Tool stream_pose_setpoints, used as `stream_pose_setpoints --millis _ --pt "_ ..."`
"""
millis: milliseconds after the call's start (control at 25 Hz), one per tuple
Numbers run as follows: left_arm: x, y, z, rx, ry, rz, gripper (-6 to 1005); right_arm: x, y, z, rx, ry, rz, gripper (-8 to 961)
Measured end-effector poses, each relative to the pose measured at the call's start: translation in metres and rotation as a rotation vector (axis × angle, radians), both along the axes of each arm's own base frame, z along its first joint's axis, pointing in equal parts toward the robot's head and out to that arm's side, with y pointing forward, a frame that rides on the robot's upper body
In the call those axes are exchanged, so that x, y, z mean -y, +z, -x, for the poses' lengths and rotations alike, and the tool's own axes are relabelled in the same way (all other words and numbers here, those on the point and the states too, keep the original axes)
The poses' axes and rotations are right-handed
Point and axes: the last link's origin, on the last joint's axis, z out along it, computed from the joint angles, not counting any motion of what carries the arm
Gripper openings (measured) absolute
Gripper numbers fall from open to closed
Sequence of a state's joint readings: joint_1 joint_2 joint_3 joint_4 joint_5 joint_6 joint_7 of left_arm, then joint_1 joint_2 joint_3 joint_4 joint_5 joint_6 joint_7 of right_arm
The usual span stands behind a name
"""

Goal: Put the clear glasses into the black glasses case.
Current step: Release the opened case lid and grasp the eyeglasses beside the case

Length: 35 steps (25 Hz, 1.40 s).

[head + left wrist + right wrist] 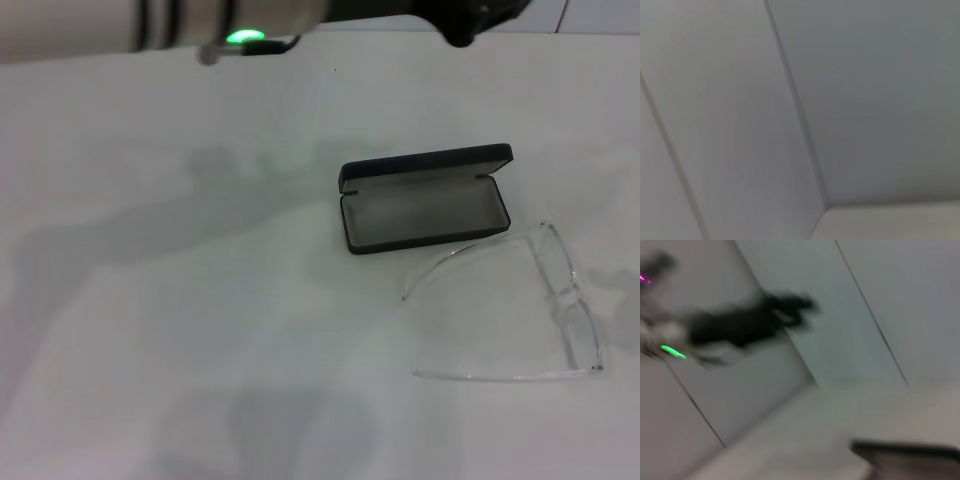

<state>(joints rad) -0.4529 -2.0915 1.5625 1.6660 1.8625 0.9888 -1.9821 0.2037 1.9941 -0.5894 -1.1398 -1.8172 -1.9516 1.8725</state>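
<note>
The black glasses case [425, 200] lies open on the white table, lid raised at the back, grey lining showing and nothing inside. Its dark edge [905, 450] also shows low in the right wrist view. The clear glasses [560, 300] lie on the table just in front and to the right of the case, arms unfolded and pointing left. My left arm reaches across the top of the head view, a green light on it. Its black gripper [470, 22] hangs high behind the case, partly cut off, and appears blurred as the left gripper [785, 312] in the right wrist view. My right gripper is out of view.
The white table [200, 300] spreads wide to the left and front of the case. Grey wall panels [865, 100] with seams fill the left wrist view.
</note>
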Motion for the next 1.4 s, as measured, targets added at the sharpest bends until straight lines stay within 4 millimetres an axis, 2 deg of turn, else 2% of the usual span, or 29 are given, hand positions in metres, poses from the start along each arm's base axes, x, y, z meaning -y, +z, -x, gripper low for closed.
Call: stream_pose_setpoints --millis 80,120,160,320,520,680,760,1000,1120,1240,1400 --pt "0.005 0.017 0.009 0.063 -0.009 0.068 394 -0.013 0.005 0.016 0.086 -0.039 0.036 777" --pt "0.008 0.026 0.014 0.1 -0.013 0.096 394 -0.013 0.005 0.016 0.086 -0.039 0.036 777" --pt "0.012 0.033 0.018 0.128 -0.02 0.128 381 -0.021 0.008 0.031 0.139 -0.059 0.063 776" --pt "0.023 0.057 0.038 0.24 -0.049 0.235 329 -0.045 0.011 0.06 0.287 -0.154 0.118 773" --pt "0.025 0.062 0.062 0.318 -0.053 0.294 324 -0.086 -0.011 0.094 0.504 -0.286 0.258 769" --pt "0.023 0.054 0.076 0.335 -0.06 0.3 324 -0.107 -0.038 0.112 0.623 -0.364 0.371 765" --pt "0.023 0.05 0.08 0.334 -0.076 0.299 324 -0.115 -0.051 0.116 0.668 -0.387 0.408 760" --pt "0.024 0.049 0.084 0.354 -0.088 0.297 324 -0.132 -0.088 0.11 0.729 -0.427 0.485 746" --pt "0.026 0.048 0.091 0.355 -0.083 0.289 324 -0.134 -0.092 0.109 0.747 -0.433 0.487 739" --pt "0.026 0.046 0.094 0.357 -0.08 0.286 324 -0.137 -0.098 0.107 0.759 -0.447 0.483 673" --pt "0.025 0.044 0.096 0.357 -0.083 0.285 325 -0.137 -0.107 0.102 0.765 -0.461 0.5 646"
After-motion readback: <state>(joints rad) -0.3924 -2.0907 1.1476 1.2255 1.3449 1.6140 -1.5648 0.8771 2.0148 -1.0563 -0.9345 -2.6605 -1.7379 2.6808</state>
